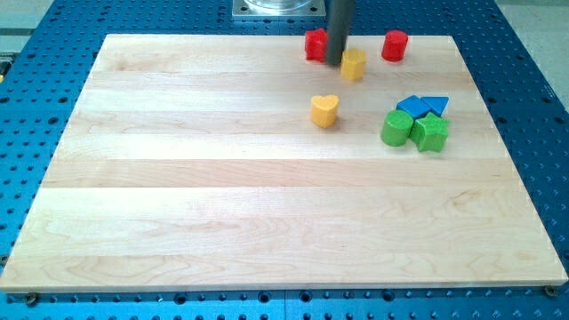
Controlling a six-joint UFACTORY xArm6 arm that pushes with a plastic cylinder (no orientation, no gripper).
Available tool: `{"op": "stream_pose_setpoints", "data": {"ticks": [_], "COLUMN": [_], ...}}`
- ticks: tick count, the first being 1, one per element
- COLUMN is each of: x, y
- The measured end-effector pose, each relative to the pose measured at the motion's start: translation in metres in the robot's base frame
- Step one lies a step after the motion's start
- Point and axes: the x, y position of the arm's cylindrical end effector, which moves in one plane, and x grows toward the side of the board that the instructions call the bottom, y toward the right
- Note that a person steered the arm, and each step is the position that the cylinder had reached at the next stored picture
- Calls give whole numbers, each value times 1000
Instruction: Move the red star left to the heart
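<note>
camera view, looking down on our wooden board, which lies on a blue perforated table. our rod comes down from the view's top, and our tip meets the board near the top edge, a bit right of centre. the rod has no jaws to open or close; it is a plain dark stick, clamped on nothing.

the red star sits just at the view's left of the rod, partly hidden behind it, so we cannot tell whether the tip touches it. its shape is hard to make out from what shows. just at the view's right of the tip is a yellow block, its shape unclear, very close to the rod or touching it.

the yellow heart lies below the tip in the view, toward the board's middle, apart from the red star and from the yellow block.

a red cylinder stands near the top edge, further to the view's right. lower on the right is a tight cluster: a blue block and a blue triangle side by side, with a green cylinder and a green star just below them.
</note>
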Motion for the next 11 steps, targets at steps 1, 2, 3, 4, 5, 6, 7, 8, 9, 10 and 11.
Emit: {"op": "stream_pose_setpoints", "data": {"ticks": [1, 2, 3, 4, 5, 6, 7, 8, 9, 10, 11], "x": [-1, -36, -63, -49, 6, -51, -44, 25, 56, 41, 78], "y": [18, 59, 44, -18, -114, -106, -179, -145, -108, -96, -89]}}
